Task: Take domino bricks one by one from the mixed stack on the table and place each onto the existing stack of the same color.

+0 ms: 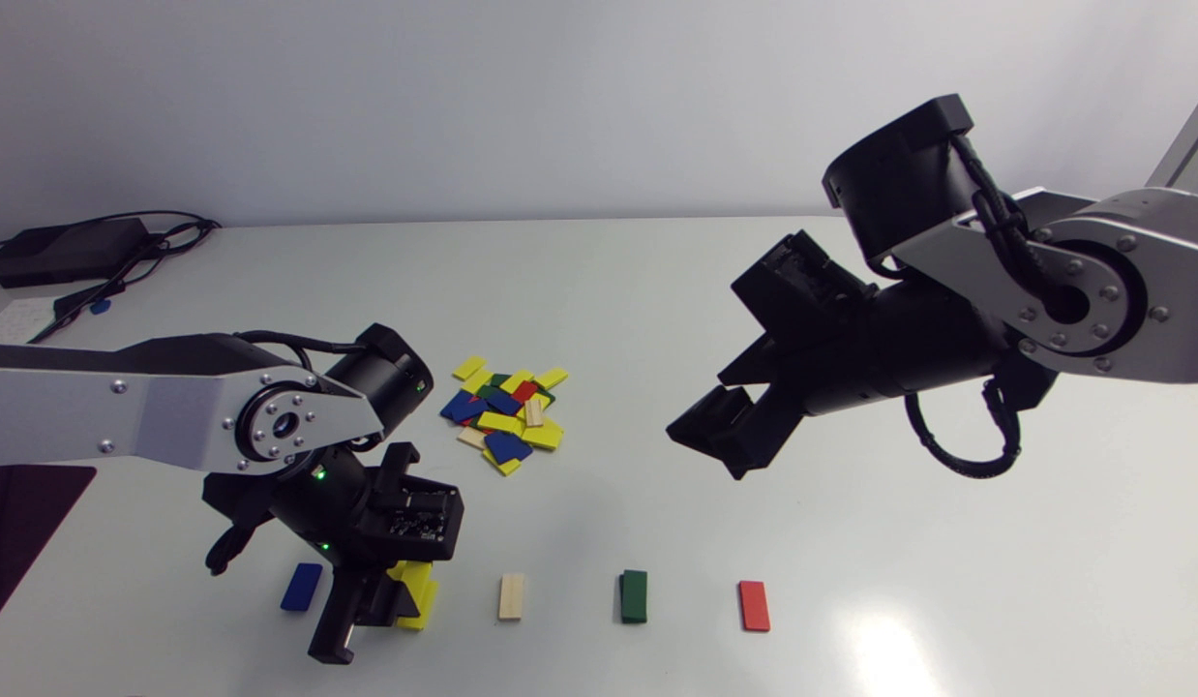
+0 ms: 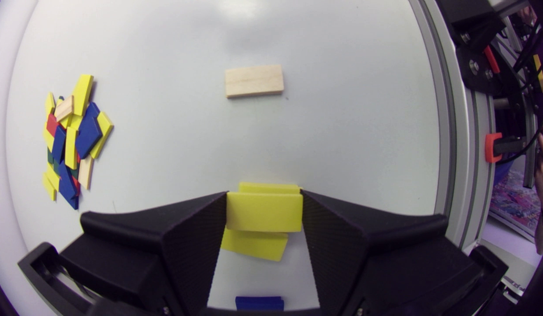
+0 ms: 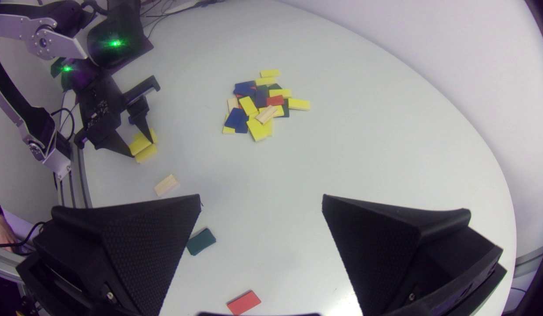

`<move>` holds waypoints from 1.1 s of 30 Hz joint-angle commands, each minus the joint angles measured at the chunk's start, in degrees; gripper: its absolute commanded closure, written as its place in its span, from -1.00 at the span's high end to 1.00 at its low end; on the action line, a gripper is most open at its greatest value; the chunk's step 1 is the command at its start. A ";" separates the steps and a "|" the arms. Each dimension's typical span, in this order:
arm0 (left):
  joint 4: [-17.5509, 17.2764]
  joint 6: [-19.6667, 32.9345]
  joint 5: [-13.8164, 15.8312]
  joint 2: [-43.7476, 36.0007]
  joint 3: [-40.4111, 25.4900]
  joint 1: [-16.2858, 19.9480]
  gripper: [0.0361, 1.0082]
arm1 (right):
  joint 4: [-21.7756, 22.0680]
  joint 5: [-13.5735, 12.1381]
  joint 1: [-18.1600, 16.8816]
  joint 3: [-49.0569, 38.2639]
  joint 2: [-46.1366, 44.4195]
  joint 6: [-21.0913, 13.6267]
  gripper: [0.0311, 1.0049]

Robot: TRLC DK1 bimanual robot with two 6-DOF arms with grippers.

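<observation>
My left gripper (image 1: 378, 605) (image 2: 264, 202) is shut on a yellow brick (image 2: 264, 212), with both fingers against its ends. It holds the brick just over the yellow stack (image 2: 254, 245) (image 1: 420, 608) in the front row. The mixed pile (image 1: 505, 418) (image 2: 72, 140) (image 3: 260, 107) of yellow, blue, red, green and wooden bricks lies mid-table. In the same row are a blue brick (image 1: 301, 587), a wooden brick (image 1: 511, 595) (image 2: 254, 80), a green brick (image 1: 634, 595) (image 3: 201, 241) and a red brick (image 1: 754, 605) (image 3: 244, 302). My right gripper (image 1: 720, 438) (image 3: 261, 202) hangs open and empty above the table, right of the pile.
A black box with cables (image 1: 62, 252) sits at the back left corner. A dark mat (image 1: 18, 523) lies at the left edge. The row of single bricks runs close to the table's front edge.
</observation>
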 commanded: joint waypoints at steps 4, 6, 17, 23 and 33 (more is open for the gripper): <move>-2.41 2.25 0.16 -1.39 -0.89 -1.54 -0.31 | -0.16 0.15 -0.70 -1.45 -1.20 -0.49 0.93; -2.41 2.25 0.16 -1.65 -1.06 -1.72 -0.31 | -0.07 0.06 -0.79 -1.53 -1.20 -0.58 0.93; 2.42 2.60 0.16 -0.51 -3.96 -1.54 -0.31 | 0.01 -0.29 -1.49 -2.68 -1.20 -1.19 0.93; 3.74 2.69 0.16 -0.16 -4.67 -1.54 -0.31 | 0.01 -0.29 -1.75 -2.59 -1.37 -1.28 0.93; 5.15 3.22 0.07 0.98 -5.63 -1.10 -0.31 | 0.01 -0.47 -2.19 -2.94 -1.37 -1.63 0.93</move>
